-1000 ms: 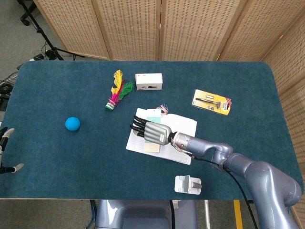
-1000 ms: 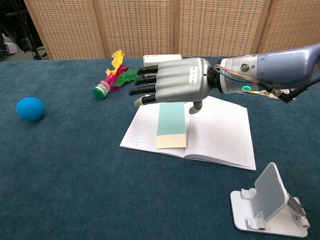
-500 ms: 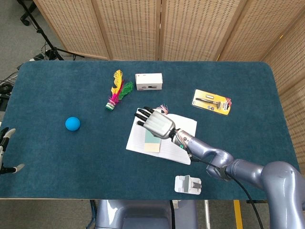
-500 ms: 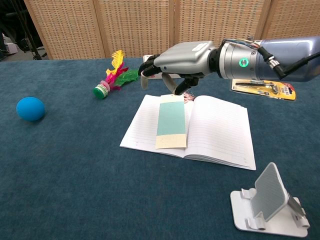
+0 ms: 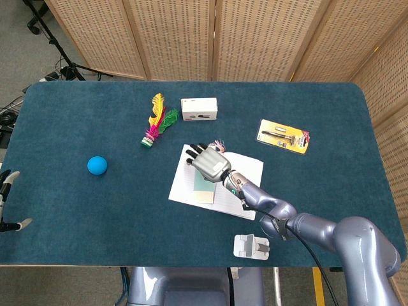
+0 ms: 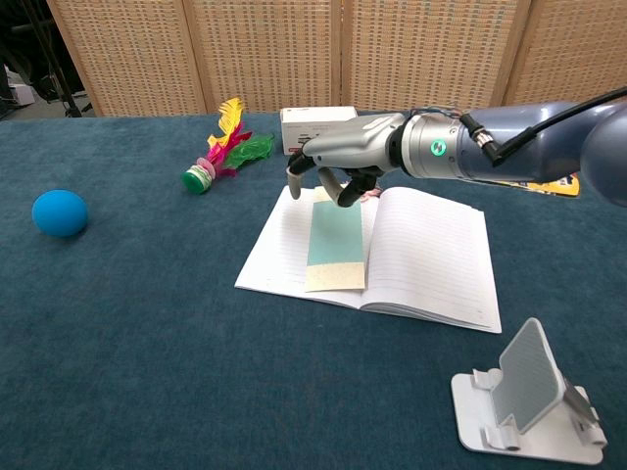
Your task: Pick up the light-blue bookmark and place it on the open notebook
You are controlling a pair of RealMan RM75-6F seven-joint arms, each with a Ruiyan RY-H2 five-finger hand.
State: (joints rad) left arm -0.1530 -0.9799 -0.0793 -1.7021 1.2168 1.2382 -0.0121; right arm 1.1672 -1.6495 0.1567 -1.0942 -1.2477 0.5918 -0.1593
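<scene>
The light-blue bookmark (image 6: 335,240) lies flat along the left page of the open notebook (image 6: 431,257), its cream end toward me. In the head view only the bookmark's (image 5: 203,189) near end shows on the notebook (image 5: 247,169). My right hand (image 6: 338,166) hovers palm down over the bookmark's far end, fingers spread and a little curled, holding nothing; I cannot tell whether the fingertips touch the paper. From the head view the same hand (image 5: 207,160) covers the notebook's upper left. My left hand (image 5: 7,203) shows partly at the table's left edge, fingers apart and empty.
A blue ball (image 6: 59,212) lies at the left. A feather shuttlecock (image 6: 220,147) and a white box (image 6: 315,125) sit behind the notebook. A yellow blister pack (image 5: 283,136) is at the right. A white phone stand (image 6: 524,401) stands near the front edge.
My right hand has turned from fingers-out over the page to palm down over the notebook's far end. The bookmark has stayed put on the page.
</scene>
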